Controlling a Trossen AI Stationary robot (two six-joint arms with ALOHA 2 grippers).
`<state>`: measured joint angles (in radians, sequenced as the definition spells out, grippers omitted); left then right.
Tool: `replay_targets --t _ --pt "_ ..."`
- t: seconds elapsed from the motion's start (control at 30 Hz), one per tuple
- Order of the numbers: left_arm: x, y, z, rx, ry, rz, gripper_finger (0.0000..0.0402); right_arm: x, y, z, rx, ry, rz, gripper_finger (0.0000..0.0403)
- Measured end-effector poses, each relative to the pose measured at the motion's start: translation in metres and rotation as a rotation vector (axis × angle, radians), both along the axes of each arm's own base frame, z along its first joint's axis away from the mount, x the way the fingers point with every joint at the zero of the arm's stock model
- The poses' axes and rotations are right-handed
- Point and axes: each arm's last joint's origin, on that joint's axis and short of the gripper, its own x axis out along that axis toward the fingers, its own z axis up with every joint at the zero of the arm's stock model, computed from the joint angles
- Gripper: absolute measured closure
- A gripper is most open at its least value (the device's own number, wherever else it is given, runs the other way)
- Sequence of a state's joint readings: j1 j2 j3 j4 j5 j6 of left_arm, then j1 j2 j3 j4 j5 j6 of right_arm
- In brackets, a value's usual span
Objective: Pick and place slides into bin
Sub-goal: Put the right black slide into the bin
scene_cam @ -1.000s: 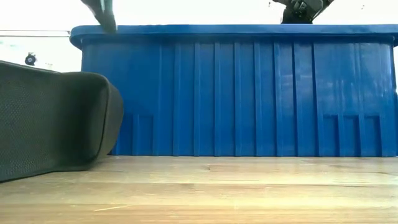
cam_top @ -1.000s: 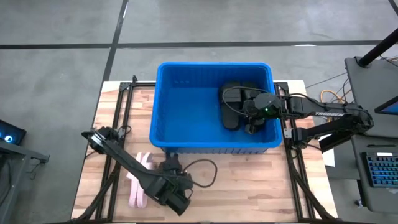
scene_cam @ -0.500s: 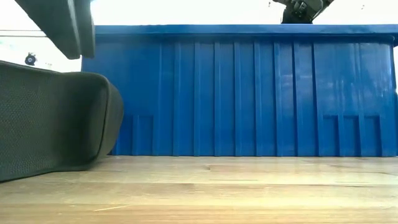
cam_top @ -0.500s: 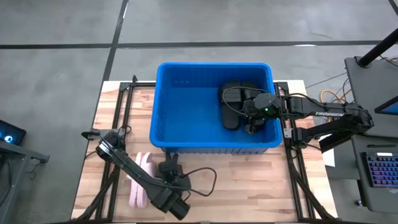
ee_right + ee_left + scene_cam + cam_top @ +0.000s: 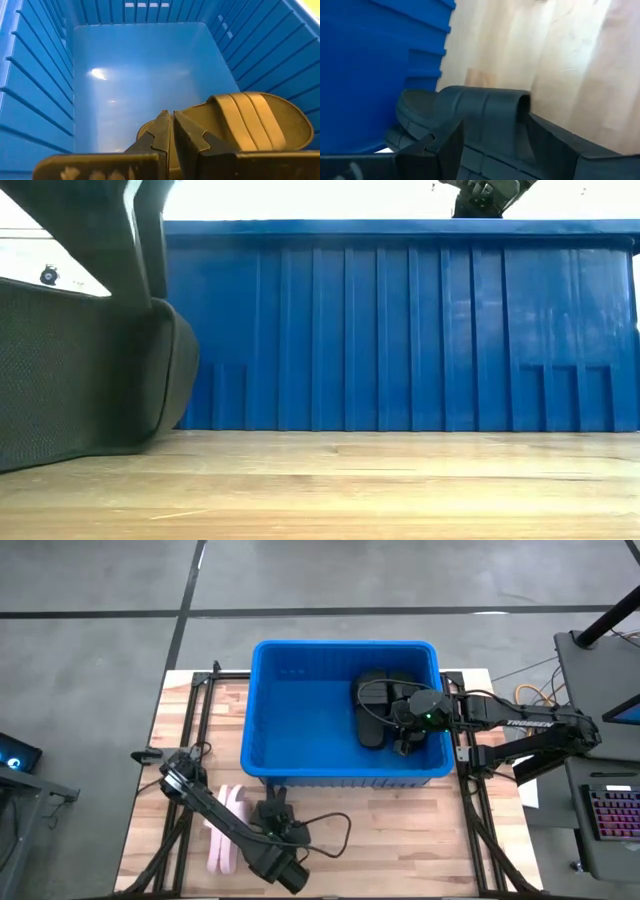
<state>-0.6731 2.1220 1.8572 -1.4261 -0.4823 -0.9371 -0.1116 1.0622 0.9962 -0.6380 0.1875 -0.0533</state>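
Note:
A black slide (image 5: 480,107) lies on the table against the blue bin's (image 5: 300,715) near wall; in the low view it fills the left side (image 5: 90,370). My left gripper (image 5: 495,150) is open and slants down over it, one finger on each side of the wide strap. Two more black slides lie side by side on the bin's floor at its right end. My right gripper (image 5: 171,127) hangs shut above those slides, clear of them. Pale pink slides (image 5: 222,830) lie on the table to the left of my left gripper. My left gripper has its fingers (image 5: 437,150) on either side of the black slide's strap (image 5: 485,102), coming down at a slant from the near side. I cannot tell whether they touch it. The slide lies flat on the table.
The bin's tall near wall (image 5: 400,330) stands right behind the black slide. A black cable (image 5: 335,825) loops over the wood to the right of my left gripper. Bare tabletop (image 5: 400,840) lies to the near right.
My left gripper has come down onto the black slide by the bin's near wall and tipped more steeply downward; in the low view it has sunk from the picture's top to the slide. Its fingers have kept the same gap.

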Motion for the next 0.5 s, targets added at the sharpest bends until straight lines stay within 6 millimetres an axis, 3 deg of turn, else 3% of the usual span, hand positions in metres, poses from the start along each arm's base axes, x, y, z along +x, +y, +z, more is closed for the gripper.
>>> replay_targets --t 0.5 --pt "0.000 0.009 -0.013 0.113 0.019 0.024 0.0206 0.000 0.000 0.000 0.000 0.000 0.000 0.0390"
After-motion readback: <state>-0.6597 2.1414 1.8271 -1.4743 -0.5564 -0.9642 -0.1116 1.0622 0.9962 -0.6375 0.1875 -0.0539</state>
